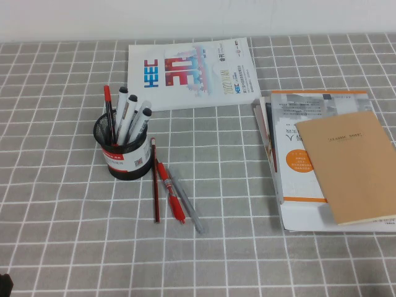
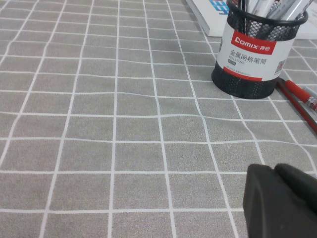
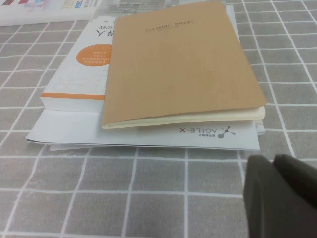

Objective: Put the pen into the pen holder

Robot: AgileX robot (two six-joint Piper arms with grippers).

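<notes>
The grey pen (image 1: 185, 203) lies flat on the checked cloth, just right of a red pen (image 1: 170, 193) and a thin dark pencil (image 1: 154, 182). All three lie in front and right of the black mesh pen holder (image 1: 124, 151), which holds several pens. The holder also shows in the left wrist view (image 2: 250, 54), with the red pen (image 2: 297, 91) beside it. My left gripper (image 2: 275, 171) is shut and empty, low over the cloth, well short of the holder; only a dark bit of it shows at the high view's bottom-left corner (image 1: 5, 284). My right gripper (image 3: 274, 161) is shut and empty, near the stacked books.
A white booklet (image 1: 189, 73) lies behind the holder. A stack of books topped by a tan notebook (image 1: 346, 164) lies at the right; it also shows in the right wrist view (image 3: 183, 59). Grey checked cloth (image 1: 74, 235) covers the table.
</notes>
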